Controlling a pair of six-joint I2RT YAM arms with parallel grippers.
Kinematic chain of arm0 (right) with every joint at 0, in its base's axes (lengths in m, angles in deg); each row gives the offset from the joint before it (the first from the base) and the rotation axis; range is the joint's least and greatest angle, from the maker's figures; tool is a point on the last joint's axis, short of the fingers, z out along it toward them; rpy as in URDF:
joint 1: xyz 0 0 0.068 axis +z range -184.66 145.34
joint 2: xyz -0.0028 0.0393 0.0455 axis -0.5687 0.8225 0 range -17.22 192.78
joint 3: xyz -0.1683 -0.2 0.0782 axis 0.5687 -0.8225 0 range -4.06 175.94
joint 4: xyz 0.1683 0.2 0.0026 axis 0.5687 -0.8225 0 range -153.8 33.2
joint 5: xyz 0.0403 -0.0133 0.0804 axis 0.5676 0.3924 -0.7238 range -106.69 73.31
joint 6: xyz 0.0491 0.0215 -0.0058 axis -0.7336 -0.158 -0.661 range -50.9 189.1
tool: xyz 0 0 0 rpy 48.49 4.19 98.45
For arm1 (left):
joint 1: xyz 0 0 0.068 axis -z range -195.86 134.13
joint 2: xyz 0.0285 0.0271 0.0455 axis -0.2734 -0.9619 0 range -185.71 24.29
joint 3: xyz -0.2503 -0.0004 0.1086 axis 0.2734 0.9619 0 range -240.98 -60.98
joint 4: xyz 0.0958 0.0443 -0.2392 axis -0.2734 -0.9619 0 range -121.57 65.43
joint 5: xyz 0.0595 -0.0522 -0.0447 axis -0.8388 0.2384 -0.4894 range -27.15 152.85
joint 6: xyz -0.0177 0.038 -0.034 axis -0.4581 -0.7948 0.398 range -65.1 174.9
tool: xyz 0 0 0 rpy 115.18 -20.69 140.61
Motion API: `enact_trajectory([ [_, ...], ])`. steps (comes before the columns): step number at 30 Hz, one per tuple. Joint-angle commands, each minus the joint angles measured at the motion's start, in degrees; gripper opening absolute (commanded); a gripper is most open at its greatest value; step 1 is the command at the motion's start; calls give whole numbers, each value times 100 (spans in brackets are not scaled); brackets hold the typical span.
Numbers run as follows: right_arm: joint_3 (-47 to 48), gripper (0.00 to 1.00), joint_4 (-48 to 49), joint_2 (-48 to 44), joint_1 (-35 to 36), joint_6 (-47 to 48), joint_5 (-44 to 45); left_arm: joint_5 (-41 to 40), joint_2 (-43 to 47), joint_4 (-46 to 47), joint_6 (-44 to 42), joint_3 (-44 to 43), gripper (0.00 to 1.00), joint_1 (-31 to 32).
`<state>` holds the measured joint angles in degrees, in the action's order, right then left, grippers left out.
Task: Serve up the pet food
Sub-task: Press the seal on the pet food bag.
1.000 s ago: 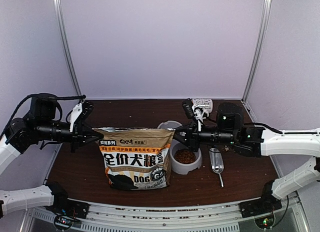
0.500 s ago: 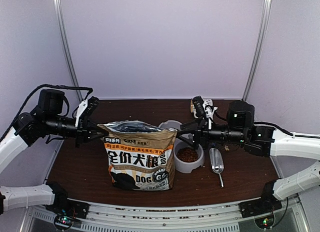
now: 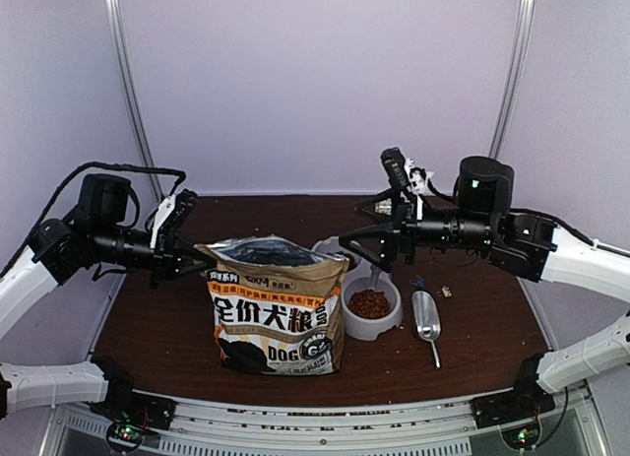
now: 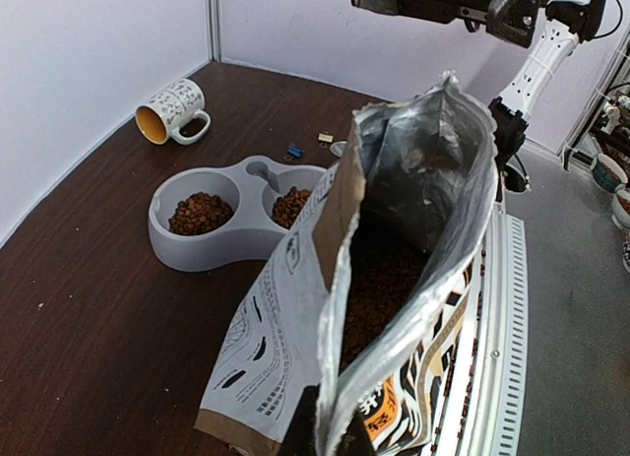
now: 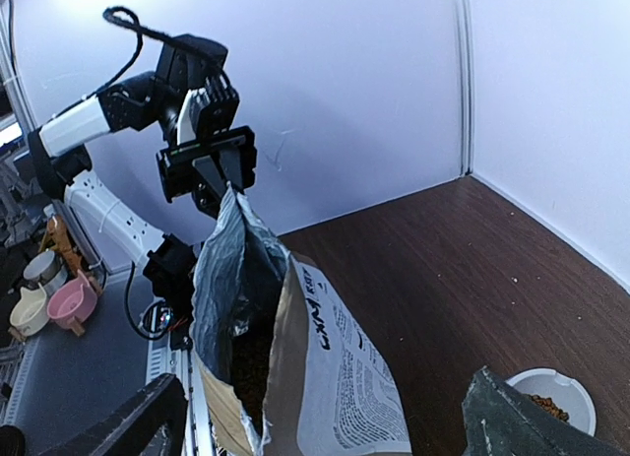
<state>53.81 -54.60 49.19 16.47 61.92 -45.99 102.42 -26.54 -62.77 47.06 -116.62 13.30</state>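
Observation:
The printed paper bag (image 3: 276,308) stands upright at the table's middle with its foil mouth spread wide. My left gripper (image 3: 187,264) is shut on the bag's top left edge, and its fingertips (image 4: 340,438) pinch the foil lip. Pet food (image 4: 379,289) fills the inside of the bag. More pet food (image 3: 369,303) lies in the grey double bowl (image 3: 389,323), just right of the bag. My right gripper (image 3: 362,254) hangs open above the bowl, apart from the bag's right edge. Its two fingers (image 5: 128,422) stand wide with nothing gripped between them.
A metal scoop (image 3: 427,318) lies on the table right of the bowl. A patterned mug (image 4: 172,109) lies on its side near the back wall. Two small clips (image 3: 446,292) sit behind the scoop. The table's front rail (image 3: 325,417) runs close under the bag.
My right gripper has opened, let go of the bag's right top edge, and risen back to the right. The bag's mouth now stands wider. The left gripper keeps its hold.

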Motion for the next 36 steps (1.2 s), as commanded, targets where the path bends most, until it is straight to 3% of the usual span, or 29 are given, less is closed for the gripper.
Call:
enact_trajectory([
  [1,737,100,-1231,456,327,898,-186,189,4,543,-51,-219,0,-55],
  [9,1961,100,-3097,1300,912,2256,922,218,-83,533,-51,-252,0,-60],
  [16,2826,99,-4087,2057,1281,2733,2209,217,-79,536,-59,-267,0,-59],
  [19,3231,80,-4453,2345,1381,2712,2968,113,-24,510,-85,-290,0,-56],
  [24,3336,17,-4666,2180,1315,2500,3655,-157,152,221,-305,-565,0,-64],
  [26,3336,0,-4692,2005,1232,2371,3509,-160,210,105,-388,-752,0,-58],
  [32,3249,0,-4642,1441,759,1909,1659,123,192,-63,-550,-1007,0,-62],
  [36,3015,0,-4516,1380,707,1805,1019,495,-37,18,-543,-888,0,-60],
])
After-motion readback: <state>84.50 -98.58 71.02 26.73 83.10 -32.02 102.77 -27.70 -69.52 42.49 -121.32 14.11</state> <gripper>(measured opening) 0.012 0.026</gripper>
